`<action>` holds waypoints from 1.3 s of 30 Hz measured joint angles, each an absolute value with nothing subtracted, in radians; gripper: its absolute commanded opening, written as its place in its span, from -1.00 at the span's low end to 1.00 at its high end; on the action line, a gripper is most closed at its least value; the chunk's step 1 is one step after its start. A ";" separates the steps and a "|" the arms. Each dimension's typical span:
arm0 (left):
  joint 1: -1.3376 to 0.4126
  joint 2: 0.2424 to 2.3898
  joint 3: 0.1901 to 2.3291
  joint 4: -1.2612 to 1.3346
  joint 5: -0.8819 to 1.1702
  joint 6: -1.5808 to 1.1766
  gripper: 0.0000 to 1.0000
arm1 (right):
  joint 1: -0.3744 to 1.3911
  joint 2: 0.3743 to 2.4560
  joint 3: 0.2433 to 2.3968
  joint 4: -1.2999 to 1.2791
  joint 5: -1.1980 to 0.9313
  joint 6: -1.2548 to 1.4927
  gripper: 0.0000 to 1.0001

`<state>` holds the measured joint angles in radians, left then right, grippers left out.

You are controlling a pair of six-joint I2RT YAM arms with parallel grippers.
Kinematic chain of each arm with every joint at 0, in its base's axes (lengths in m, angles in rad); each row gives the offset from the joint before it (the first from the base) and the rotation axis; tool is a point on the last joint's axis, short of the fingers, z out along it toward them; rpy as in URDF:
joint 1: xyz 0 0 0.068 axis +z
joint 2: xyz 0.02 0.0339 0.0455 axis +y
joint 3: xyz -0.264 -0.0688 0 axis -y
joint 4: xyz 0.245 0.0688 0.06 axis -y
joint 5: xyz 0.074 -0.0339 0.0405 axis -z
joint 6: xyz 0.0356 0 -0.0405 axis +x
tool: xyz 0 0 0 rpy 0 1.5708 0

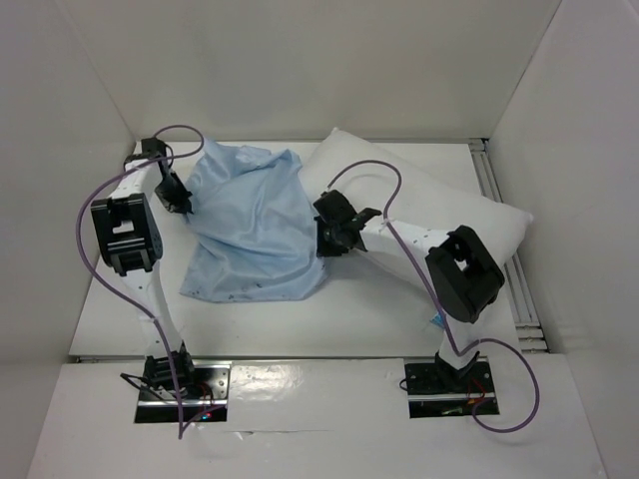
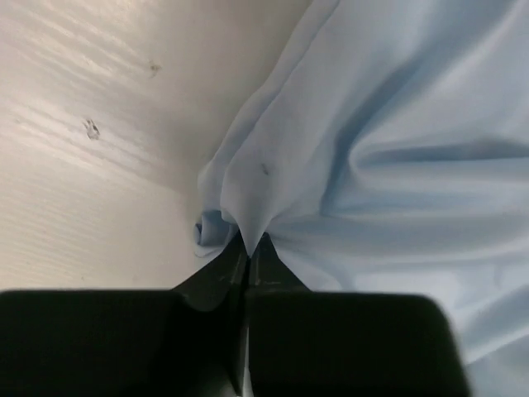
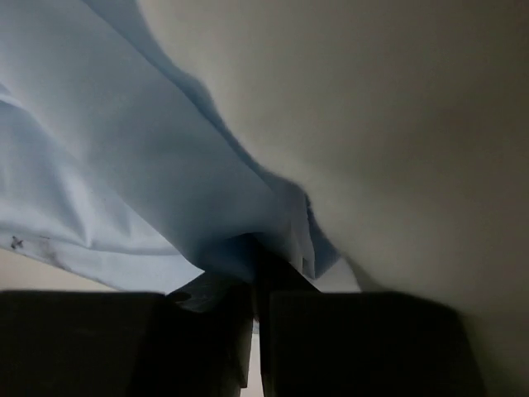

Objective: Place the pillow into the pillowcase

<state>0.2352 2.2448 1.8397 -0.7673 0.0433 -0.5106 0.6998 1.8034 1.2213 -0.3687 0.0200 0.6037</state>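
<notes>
The left fingers (image 2: 221,277) are pinching the bunched edge of the light blue pillowcase (image 1: 250,225). The right fingers (image 3: 216,291) are gripping its opposite edge, with the white pillow (image 1: 459,200) lying just beside them on the tabletop (image 1: 359,304).

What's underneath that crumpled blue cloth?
White table shows around much of the pillowcase; its folds cover whatever lies beneath. The pillow sits beside it, at its right edge.

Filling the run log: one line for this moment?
left gripper: shut on pillowcase | right gripper: shut on pillowcase edge | pillow: not inside
</notes>
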 measured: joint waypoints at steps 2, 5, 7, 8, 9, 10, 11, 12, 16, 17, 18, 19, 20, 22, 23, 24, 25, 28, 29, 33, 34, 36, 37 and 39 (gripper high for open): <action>0.243 2.245 1.853 -0.764 0.055 -0.500 -1.00 | 0.701 1.812 1.228 -0.371 0.031 0.602 -1.00; 0.258 2.232 1.858 -0.755 0.062 -0.503 -1.00 | 0.705 1.794 1.256 -0.385 0.039 0.580 -1.00; 0.270 2.194 1.844 -0.757 0.062 -0.505 -1.00 | 0.705 1.757 1.284 -0.407 0.045 0.550 -1.00; 0.276 2.159 1.835 -0.762 0.060 -0.506 -1.00 | 0.705 1.710 1.312 -0.437 0.050 0.528 -1.00; 0.279 2.122 1.828 -0.765 0.056 -0.508 -1.00 | 0.705 1.699 1.320 -0.441 0.050 0.523 -1.00; 0.283 2.060 1.819 -0.767 0.047 -0.512 -1.00 | 0.707 1.657 1.352 -0.469 0.056 0.503 -1.00; 0.287 2.003 1.817 -0.772 0.038 -0.519 -1.00 | 0.707 1.625 1.381 -0.487 0.063 0.489 -1.00; 0.290 1.941 1.817 -0.774 0.030 -0.524 -1.00 | 0.711 1.592 1.412 -0.504 0.068 0.473 -1.00; 0.303 1.683 1.853 -0.777 -0.007 -0.529 -1.00 | 0.722 1.488 1.559 -0.569 0.083 0.422 -1.00; 0.305 1.635 1.879 -0.777 -0.014 -0.529 -1.00 | 0.722 1.477 1.595 -0.577 0.087 0.409 -1.00; 0.308 1.602 1.900 -0.773 -0.022 -0.529 -1.00 | 0.721 1.474 1.628 -0.582 0.087 0.395 -1.00; 0.310 1.575 1.914 -0.767 -0.030 -0.529 -1.00 | 0.716 1.480 1.654 -0.582 0.083 0.382 -1.00; 0.312 1.563 1.921 -0.762 -0.041 -0.529 -1.00 | 0.708 1.495 1.679 -0.583 0.073 0.368 -1.00; 0.314 1.565 1.922 -0.760 -0.063 -0.531 -1.00 | 0.680 1.560 1.732 -0.580 0.030 0.340 -1.00; 0.314 1.578 1.918 -0.759 -0.073 -0.532 -1.00 | 0.661 1.609 1.767 -0.578 0.007 0.324 -1.00; 0.314 1.617 1.914 -0.759 -0.088 -0.534 -1.00 | 0.640 1.670 1.812 -0.578 -0.025 0.312 -1.00; 0.314 1.633 1.913 -0.756 -0.093 -0.535 -1.00 | 0.622 1.734 1.853 -0.564 -0.045 0.300 -1.00; 0.314 1.794 1.905 -0.754 -0.108 -0.537 -0.53 | 0.573 2.031 2.135 -0.597 -0.118 0.262 -0.01; 0.314 1.848 1.910 -0.763 -0.105 -0.534 -0.25 | 0.557 2.147 2.252 -0.614 -0.144 0.255 0.31; 0.302 1.963 1.915 -0.826 -0.084 -0.515 0.61 | 0.519 2.416 2.529 -0.680 -0.208 0.233 0.61; 0.292 1.958 1.911 -0.842 -0.085 -0.509 0.61 | 0.512 2.403 2.468 -0.686 -0.215 0.233 0.61; 0.262 1.915 1.909 -0.844 -0.083 -0.493 0.51 | 0.499 2.326 2.288 -0.636 -0.223 0.238 0.63; 0.239 1.885 1.905 -0.839 -0.079 -0.485 0.43 | 0.496 2.257 2.162 -0.590 -0.217 0.239 0.63; 0.177 1.807 1.876 -0.822 -0.072 -0.470 -0.19 | 0.495 2.116 1.991 -0.562 -0.201 0.245 0.59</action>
<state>0.1772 1.8072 1.8755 -0.8215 -0.0723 -0.4698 0.4953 2.1162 1.9911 -0.5617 -0.2008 0.2455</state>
